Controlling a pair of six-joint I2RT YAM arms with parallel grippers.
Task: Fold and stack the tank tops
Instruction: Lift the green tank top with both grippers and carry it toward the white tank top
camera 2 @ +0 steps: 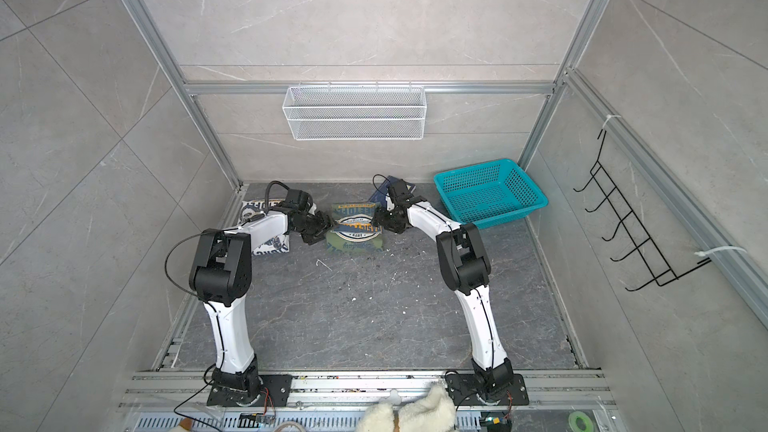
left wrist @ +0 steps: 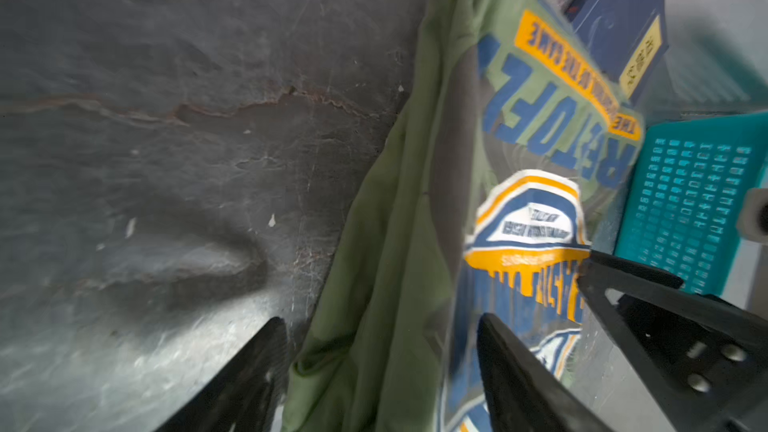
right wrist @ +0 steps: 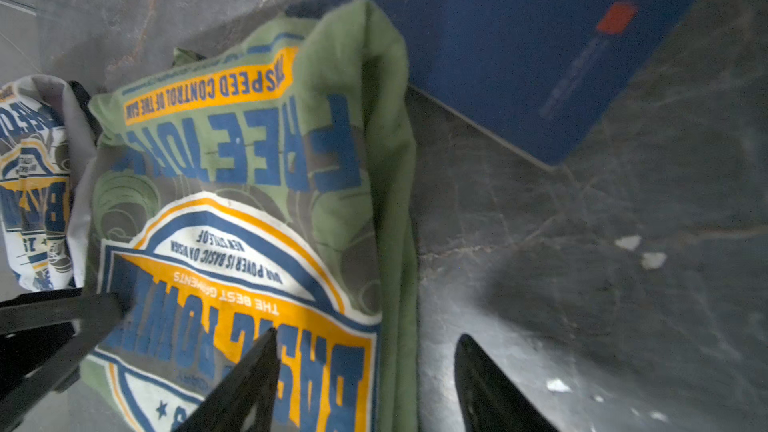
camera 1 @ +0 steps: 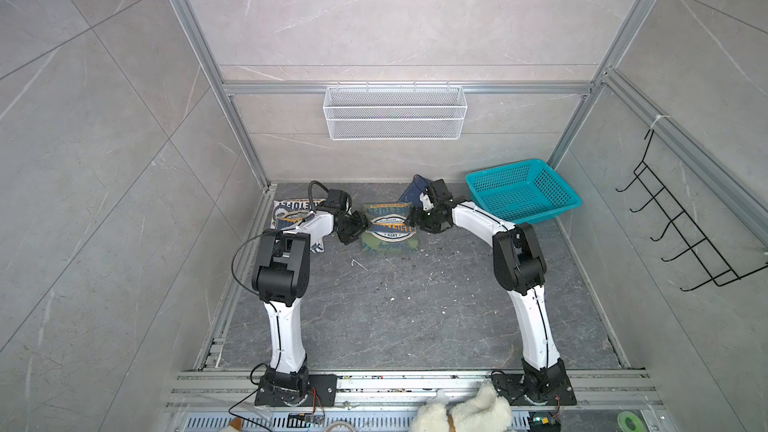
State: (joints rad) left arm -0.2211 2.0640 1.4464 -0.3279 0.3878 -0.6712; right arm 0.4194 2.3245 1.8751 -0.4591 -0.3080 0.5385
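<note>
Top views: white tank top (camera 1: 285, 213) folded at 10 o'clock on surface (camera 1: 415, 305), partly under left arm (camera 1: 309, 224). Left tool (camera 1: 360, 226) released, straddling 9 o'clock edge of olive tank top (camera 1: 390, 229), folded at 12 o'clock. Right tool (camera 1: 414, 218) released, straddling its 3 o'clock edge.

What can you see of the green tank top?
The green tank top lies folded into a rectangle on the table, print up: a navy, yellow and white badge and blue lettering. Soft cloth, layered edges. The left gripper and right gripper straddle its opposite side edges, jaws open. A navy book lies behind it.
</note>
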